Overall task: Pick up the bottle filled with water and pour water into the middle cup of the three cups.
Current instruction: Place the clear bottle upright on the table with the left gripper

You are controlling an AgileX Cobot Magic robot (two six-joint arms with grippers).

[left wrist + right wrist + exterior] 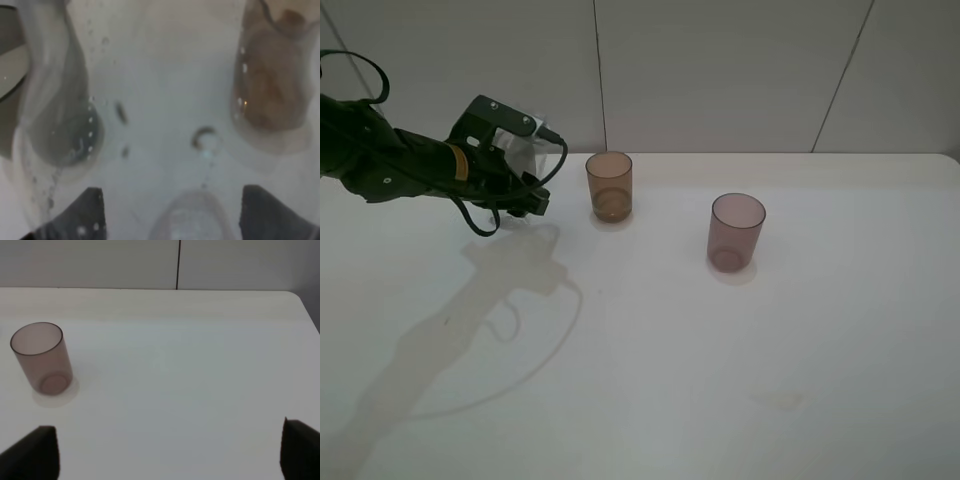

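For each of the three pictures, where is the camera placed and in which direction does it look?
Exterior high: mounted above, looking down on the table; shows the left arm holding the bottle, beside the amber cup and mauve cup.
Left wrist: on the left arm, looking through the bottle; left gripper fingertips show.
Right wrist: on the right arm, facing across the table; right gripper fingertips show.
Shared: the mauve cup appears in exterior and right wrist views.

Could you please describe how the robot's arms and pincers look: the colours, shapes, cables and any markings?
In the high view, the left arm is black and thick, with a yellow-orange band, a boxy wrist block with screws, and looping black cables. Its pincer is dark. The right pincer shows only two dark fingertips in its wrist view.
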